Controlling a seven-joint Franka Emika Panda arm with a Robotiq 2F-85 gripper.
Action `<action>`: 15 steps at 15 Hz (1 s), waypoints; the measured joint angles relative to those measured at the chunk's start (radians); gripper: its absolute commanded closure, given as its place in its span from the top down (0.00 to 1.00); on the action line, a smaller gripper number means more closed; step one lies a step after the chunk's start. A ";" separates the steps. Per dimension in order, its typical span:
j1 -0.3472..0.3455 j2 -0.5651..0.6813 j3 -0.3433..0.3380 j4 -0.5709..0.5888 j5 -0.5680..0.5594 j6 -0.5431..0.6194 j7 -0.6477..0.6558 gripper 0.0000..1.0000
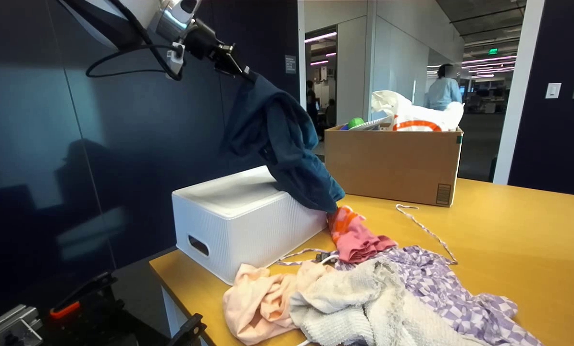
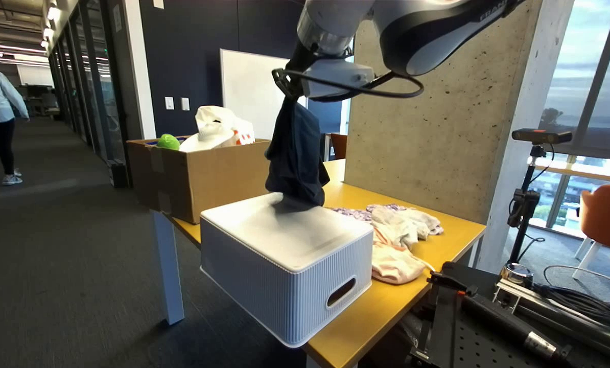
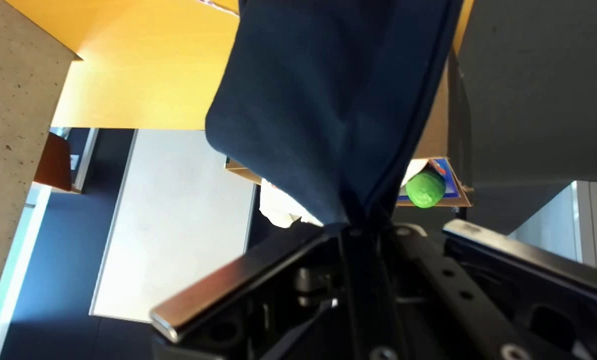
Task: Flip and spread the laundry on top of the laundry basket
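Panda arm (image 2: 407, 36): White with black trim, it reaches in from the upper edge of both exterior views, raised high.
Wrist (image 1: 174, 19): Silver at the joint and black beyond it, bent so that the far end leads downward.
Gripper (image 1: 250, 74): Black with metal edges, it slants down at an angle in an exterior view, well off vertical.
Fingers (image 3: 431, 255): Drawn together at the tips, they pinch the navy cloth (image 3: 303, 110), entering from the lower edge of the wrist view.
Cable (image 2: 381, 93): A black loop swings out beside the wrist in both exterior views.
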 measured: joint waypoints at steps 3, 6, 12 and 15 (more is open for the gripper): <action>0.038 -0.080 0.000 -0.022 0.149 -0.071 -0.138 0.01; 0.064 -0.177 0.001 -0.045 0.252 -0.260 -0.312 0.01; 0.056 -0.179 -0.055 -0.040 0.482 -0.377 -0.644 0.01; 0.040 -0.092 -0.084 -0.003 0.634 -0.375 -0.820 0.01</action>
